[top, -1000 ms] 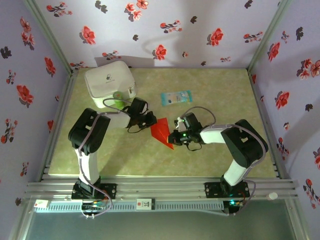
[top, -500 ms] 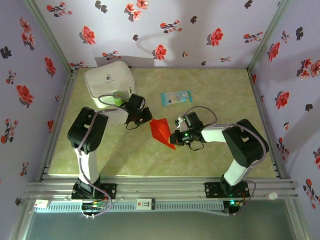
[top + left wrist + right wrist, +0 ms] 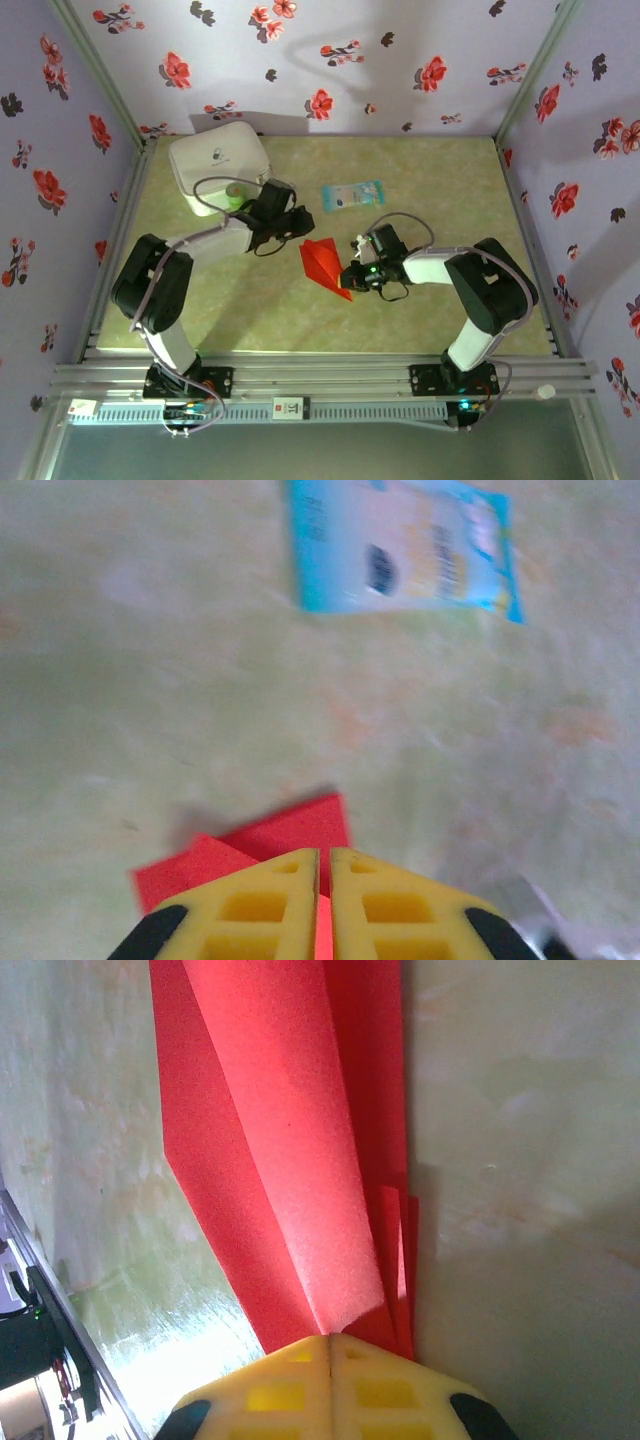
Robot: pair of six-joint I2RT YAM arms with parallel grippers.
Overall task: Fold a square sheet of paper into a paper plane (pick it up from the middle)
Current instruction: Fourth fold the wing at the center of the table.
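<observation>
Your right hand (image 3: 330, 1340) is clamped on the folded red paper (image 3: 280, 1140); your left hand (image 3: 320, 855) is raised above its corner.

blocked: white case (image 3: 218, 163) far-left, blue packet (image 3: 352, 194) far-middle, red paper (image 3: 322, 260) centre | free: table (image 3: 450, 180) far-right, near edge

A white boxy plastic case (image 3: 218, 165) sits in the far left corner of the pale green mottled table (image 3: 440, 200). A pale blue rectangular packet (image 3: 352, 194) lies to the case's right, near the far middle. In front of the packet, about mid-table, lies the bright red folded sheet of paper (image 3: 324, 264), apart from both. The left gripper (image 3: 300, 224) is between case and sheet and hovers above the sheet's far left corner. The right gripper (image 3: 352, 275) clamps the sheet's near right edge.
</observation>
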